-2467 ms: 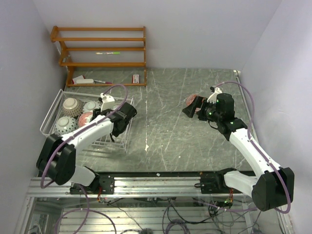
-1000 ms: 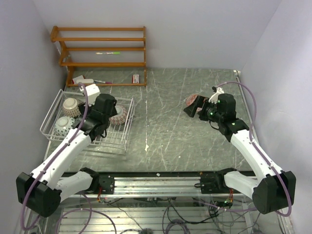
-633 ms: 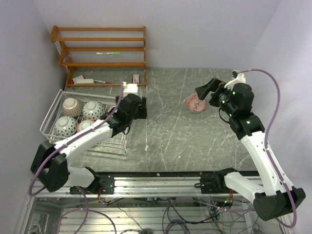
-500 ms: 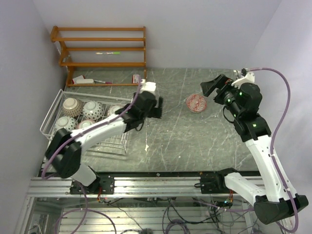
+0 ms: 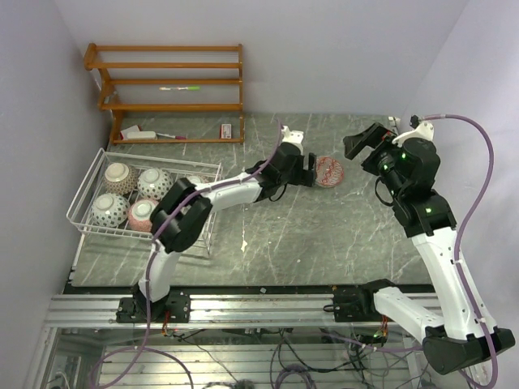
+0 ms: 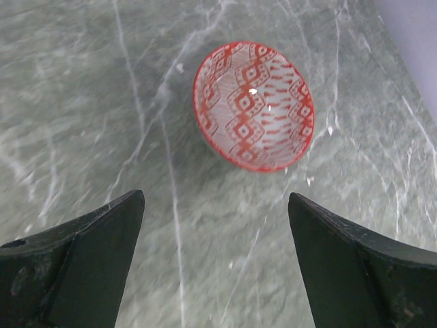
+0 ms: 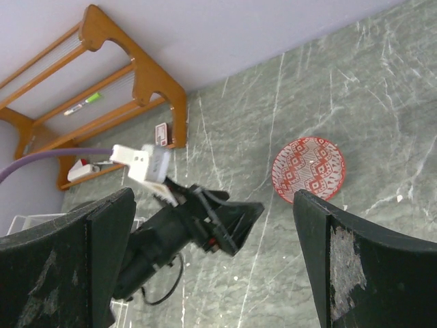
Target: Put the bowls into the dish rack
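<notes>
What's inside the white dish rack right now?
Four bowls sit in the dish rack; what looks like a fifth peeks out at its right end, mostly covered by the left arm.

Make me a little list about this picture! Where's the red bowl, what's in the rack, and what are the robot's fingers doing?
red bowl: upright on the table, outside the rack, nothing touching it
dish rack: at least four bowls inside
left fingers: open, pointing at the red bowl, just short of it
right fingers: open, empty, up off the table
</notes>
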Tool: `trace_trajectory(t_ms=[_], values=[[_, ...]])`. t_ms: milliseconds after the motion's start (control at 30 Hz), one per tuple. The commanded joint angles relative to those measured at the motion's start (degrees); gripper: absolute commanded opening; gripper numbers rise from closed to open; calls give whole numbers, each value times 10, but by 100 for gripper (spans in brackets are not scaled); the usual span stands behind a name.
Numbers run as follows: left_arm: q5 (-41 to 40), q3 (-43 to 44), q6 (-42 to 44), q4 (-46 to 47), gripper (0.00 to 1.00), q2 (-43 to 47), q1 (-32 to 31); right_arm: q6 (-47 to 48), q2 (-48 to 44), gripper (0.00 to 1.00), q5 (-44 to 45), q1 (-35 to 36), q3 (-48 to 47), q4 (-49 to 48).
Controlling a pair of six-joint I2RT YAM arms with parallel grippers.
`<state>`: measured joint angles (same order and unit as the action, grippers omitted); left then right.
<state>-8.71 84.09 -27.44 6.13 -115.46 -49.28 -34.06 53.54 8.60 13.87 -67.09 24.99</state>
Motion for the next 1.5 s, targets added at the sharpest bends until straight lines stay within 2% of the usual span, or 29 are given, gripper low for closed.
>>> trace_trajectory(t_ms=[0,167,400,600,700,800,833,933,1100,1267,1400,1467], values=[[36,104,-33,20,96,-74,4,5,3,100,14,-2,-15,2],[46,177,-72,7,91,-147,12,14,6,100,13,-2,-19,-1],[30,210,-91,-9,82,-192,15,19,9,100,7,-2,-7,-6],[35,228,-92,-10,79,-224,15,18,10,100,1,-3,2,-12],[44,241,-95,-12,66,-239,16,19,8,100,3,-2,5,-12],[51,247,-96,-11,58,-248,15,20,6,100,6,-2,9,-10],[52,251,-95,-14,53,-251,15,21,5,100,6,-2,9,-9],[51,254,-92,-20,28,-250,15,21,5,100,7,-2,11,-8],[42,245,-81,-29,8,-241,16,22,1,100,10,-2,13,-6],[27,207,-51,-42,7,-199,16,25,-6,100,13,-2,18,-3],[0,178,-5,-123,7,-132,15,29,-9,100,6,-2,26,-1],[-14,136,10,-149,7,-86,16,29,-10,100,-1,-2,33,-3]])
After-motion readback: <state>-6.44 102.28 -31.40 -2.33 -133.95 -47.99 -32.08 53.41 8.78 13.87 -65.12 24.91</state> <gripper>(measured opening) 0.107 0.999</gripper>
